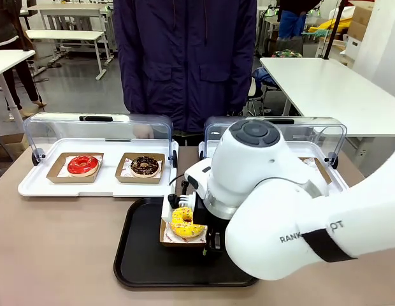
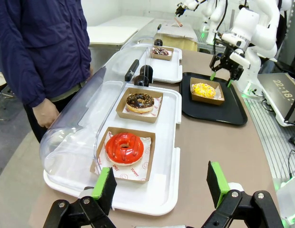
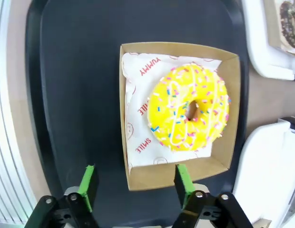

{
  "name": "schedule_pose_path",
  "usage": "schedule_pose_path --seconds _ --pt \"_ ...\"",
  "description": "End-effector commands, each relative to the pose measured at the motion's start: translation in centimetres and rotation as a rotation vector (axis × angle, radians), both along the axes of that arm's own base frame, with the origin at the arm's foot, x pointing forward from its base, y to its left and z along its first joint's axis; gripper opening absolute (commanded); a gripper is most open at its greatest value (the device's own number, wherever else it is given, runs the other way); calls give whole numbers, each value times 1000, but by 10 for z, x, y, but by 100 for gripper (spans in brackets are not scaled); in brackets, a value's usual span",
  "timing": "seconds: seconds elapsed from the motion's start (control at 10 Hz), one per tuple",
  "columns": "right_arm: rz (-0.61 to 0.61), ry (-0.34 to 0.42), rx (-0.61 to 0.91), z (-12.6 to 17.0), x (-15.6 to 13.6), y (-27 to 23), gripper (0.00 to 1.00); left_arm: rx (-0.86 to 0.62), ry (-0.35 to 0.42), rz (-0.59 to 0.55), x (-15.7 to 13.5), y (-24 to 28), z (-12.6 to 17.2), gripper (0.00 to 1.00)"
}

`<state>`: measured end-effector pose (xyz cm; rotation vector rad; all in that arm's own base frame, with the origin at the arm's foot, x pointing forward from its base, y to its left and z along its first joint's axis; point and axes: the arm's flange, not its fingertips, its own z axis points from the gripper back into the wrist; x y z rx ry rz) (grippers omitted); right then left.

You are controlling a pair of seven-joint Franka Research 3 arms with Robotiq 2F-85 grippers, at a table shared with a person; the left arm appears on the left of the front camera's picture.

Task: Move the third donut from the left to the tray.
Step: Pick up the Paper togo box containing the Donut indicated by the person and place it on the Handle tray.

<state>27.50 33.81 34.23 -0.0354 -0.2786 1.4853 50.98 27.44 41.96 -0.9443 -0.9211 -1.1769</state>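
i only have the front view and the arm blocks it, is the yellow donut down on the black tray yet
Observer: Yes. The right wrist view shows the yellow donut in its cardboard holder resting on the black tray.
Operator: gripper off it?
Observer: The right gripper is open, with one finger over the holder's edge and the other over bare tray.
Operator: where's the left one
Observer: The left gripper is open, above the white tray holding the red donut.

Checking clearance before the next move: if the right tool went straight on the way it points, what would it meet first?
Probably the near edge of the cardboard holder carrying the yellow donut, which rests on the black tray. The open right tool straddles that edge, though depth is unclear.
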Motion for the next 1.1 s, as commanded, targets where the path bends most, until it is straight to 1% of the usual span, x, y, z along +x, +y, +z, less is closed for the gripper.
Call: schedule_pose_path --seconds 0.0,0.2,0.3,0.4,1.0 --pt "11 23 15 32 -11 -26 100 7 1 -5 -2 -2 2 100" --pt "9 25 16 42 -12 -27 100 7 1 -5 -2 -2 2 100" --pt "17 13 30 45 -11 -29 100 7 1 -5 -2 -2 2 100" --pt "-11 -5 3 38 -3 -14 100 7 1 -5 -2 -2 2 100" --pt "-11 -5 3 38 -3 -14 100 7 1 -5 -2 -2 2 100"
